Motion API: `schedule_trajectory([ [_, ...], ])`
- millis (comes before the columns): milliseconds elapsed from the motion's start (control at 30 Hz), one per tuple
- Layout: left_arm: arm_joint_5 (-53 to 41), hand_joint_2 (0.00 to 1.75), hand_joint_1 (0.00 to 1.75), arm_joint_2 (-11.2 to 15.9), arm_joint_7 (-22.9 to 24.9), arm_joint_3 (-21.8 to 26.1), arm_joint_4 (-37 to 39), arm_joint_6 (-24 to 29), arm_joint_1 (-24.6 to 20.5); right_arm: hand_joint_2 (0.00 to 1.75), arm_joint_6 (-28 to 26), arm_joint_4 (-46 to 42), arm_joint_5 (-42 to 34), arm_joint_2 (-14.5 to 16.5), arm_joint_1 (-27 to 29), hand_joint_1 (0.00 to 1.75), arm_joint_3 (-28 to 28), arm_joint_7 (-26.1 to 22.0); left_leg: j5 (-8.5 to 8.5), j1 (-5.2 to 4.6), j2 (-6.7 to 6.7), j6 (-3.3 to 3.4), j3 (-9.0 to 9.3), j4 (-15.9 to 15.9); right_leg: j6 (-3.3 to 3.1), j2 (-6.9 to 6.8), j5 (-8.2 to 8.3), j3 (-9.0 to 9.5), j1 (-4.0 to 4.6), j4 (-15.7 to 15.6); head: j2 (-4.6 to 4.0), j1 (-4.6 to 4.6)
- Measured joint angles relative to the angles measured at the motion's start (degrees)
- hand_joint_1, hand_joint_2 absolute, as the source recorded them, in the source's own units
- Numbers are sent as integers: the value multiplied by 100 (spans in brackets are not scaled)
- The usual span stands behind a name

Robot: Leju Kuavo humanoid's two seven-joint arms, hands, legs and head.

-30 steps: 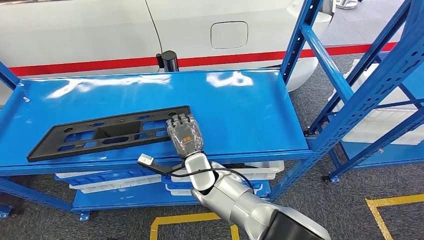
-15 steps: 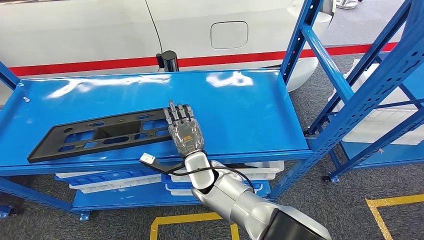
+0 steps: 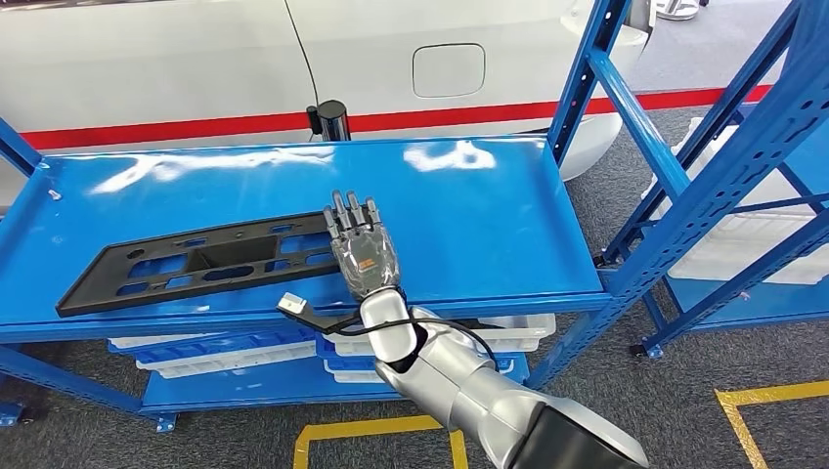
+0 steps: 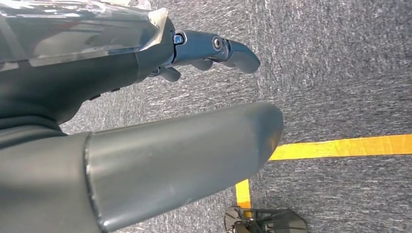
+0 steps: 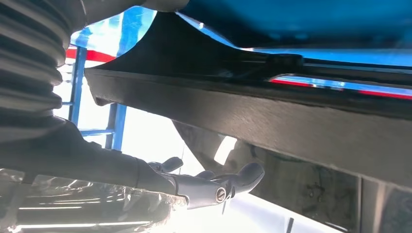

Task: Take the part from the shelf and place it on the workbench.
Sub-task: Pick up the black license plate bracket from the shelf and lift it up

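A long black plastic part [image 3: 196,262] with several cut-outs lies flat on the blue shelf [image 3: 469,225], running from the left front toward the middle. My right hand [image 3: 362,249] lies over its right end, fingers stretched out flat and pointing away from me. The right wrist view shows the part's dark edge [image 5: 272,116] close by, with the hand's fingers [image 5: 243,177] apart beside it and not closed on it. My left hand [image 4: 121,73] hangs over grey carpet with its fingers apart, holding nothing.
A white car with a red stripe [image 3: 196,125] stands behind the shelf. White bins [image 3: 225,352] sit on the lower level. Another blue rack [image 3: 723,166] rises at the right. Yellow floor lines [image 3: 371,428] mark the carpet, and a black post [image 3: 330,119] stands behind the shelf.
My right hand's fingers, curled at the part's edge a second ago, have straightened, and the hand has slid slightly forward over the part's right end. The part has barely shifted.
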Motion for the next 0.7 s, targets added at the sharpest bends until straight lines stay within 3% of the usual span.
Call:
schedule_trajectory([
  [500,3,0,0,0,-21,1,0,0,5,175,56,0,-7,-32,-20,4,-89,10,0,-1,0,0,11,0,0,0,0,11,-1,0,0,0],
  [533,3,0,0,0,-22,1,0,0,5,175,57,0,-7,-32,-20,20,-89,10,0,-1,0,0,11,0,0,0,0,11,-1,0,0,0],
  [633,3,0,0,0,-25,1,0,0,5,175,88,0,-7,-35,-19,132,-89,23,0,-1,0,0,12,0,0,0,0,11,-1,0,0,0],
  [667,3,0,0,0,-28,1,0,0,5,175,121,0,-7,-41,-18,154,-90,39,0,-1,0,0,12,0,0,0,0,11,-1,0,0,0],
  [700,3,0,0,0,-33,1,0,0,5,175,165,1,-8,-50,-17,155,-93,63,0,-1,0,0,12,0,0,0,0,11,-2,0,0,0],
])
